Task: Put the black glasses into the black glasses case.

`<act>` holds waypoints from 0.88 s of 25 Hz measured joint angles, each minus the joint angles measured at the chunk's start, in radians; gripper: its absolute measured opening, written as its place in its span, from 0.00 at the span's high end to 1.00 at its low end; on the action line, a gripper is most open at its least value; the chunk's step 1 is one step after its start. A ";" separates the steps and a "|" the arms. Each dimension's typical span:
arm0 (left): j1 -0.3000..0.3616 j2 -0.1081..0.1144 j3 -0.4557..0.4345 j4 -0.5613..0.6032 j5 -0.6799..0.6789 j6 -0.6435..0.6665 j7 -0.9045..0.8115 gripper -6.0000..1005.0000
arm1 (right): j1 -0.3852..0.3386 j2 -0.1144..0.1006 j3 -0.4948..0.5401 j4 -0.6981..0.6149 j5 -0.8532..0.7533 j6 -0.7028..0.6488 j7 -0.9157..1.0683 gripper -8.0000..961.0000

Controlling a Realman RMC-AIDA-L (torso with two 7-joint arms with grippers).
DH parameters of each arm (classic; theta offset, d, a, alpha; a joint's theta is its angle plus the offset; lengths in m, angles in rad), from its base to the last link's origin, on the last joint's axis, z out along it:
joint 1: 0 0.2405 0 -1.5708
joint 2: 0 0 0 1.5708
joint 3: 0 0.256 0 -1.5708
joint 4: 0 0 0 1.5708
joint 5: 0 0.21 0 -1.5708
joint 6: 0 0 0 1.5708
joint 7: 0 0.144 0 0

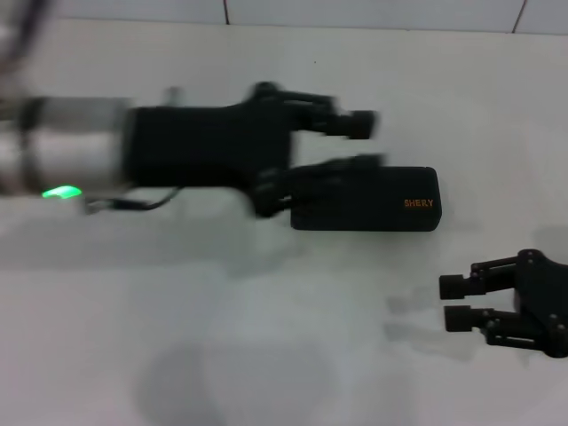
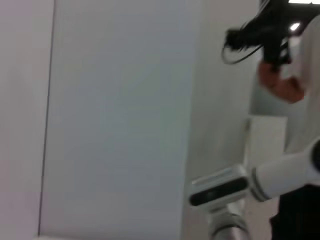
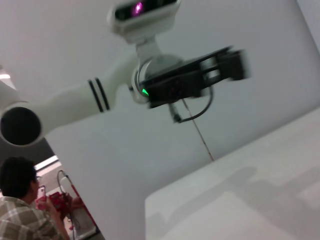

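The black glasses case point(image 1: 373, 202) lies shut on the white table point(image 1: 266, 337), with orange "SHERY" lettering at its right end. The black glasses are not in view in any frame. My left gripper point(image 1: 364, 142) reaches in from the left, blurred by motion. Its fingers are apart with nothing between them, and the lower finger point(image 1: 355, 165) overlaps the case's back edge. The same gripper shows from afar in the right wrist view point(image 3: 227, 67). My right gripper point(image 1: 454, 302) is open and empty, low over the table at the front right, apart from the case.
The table's far edge meets a wall point(image 1: 355, 11) at the back. The left wrist view shows a wall point(image 2: 115, 120), part of my body point(image 2: 225, 187) and a person's hand. A person point(image 3: 20, 200) sits beyond the table in the right wrist view.
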 joint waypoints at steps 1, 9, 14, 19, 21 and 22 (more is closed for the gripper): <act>0.009 0.004 -0.042 -0.013 0.003 0.051 0.022 0.64 | -0.006 0.000 0.001 -0.014 0.008 -0.018 -0.001 0.62; 0.057 0.100 -0.141 -0.173 0.021 0.225 0.106 0.48 | -0.043 0.004 -0.007 -0.112 0.165 -0.145 -0.064 0.53; 0.062 0.123 -0.147 -0.229 0.045 0.256 0.151 0.42 | -0.033 0.007 -0.011 -0.135 0.245 -0.161 -0.068 0.38; 0.059 0.127 -0.149 -0.237 0.094 0.262 0.188 0.40 | 0.004 0.008 -0.028 -0.124 0.250 -0.155 -0.067 0.20; 0.058 0.127 -0.152 -0.239 0.100 0.262 0.191 0.40 | 0.015 0.010 -0.044 -0.123 0.253 -0.152 -0.062 0.15; 0.058 0.127 -0.156 -0.240 0.103 0.262 0.192 0.40 | 0.021 0.011 -0.053 -0.120 0.256 -0.151 -0.061 0.12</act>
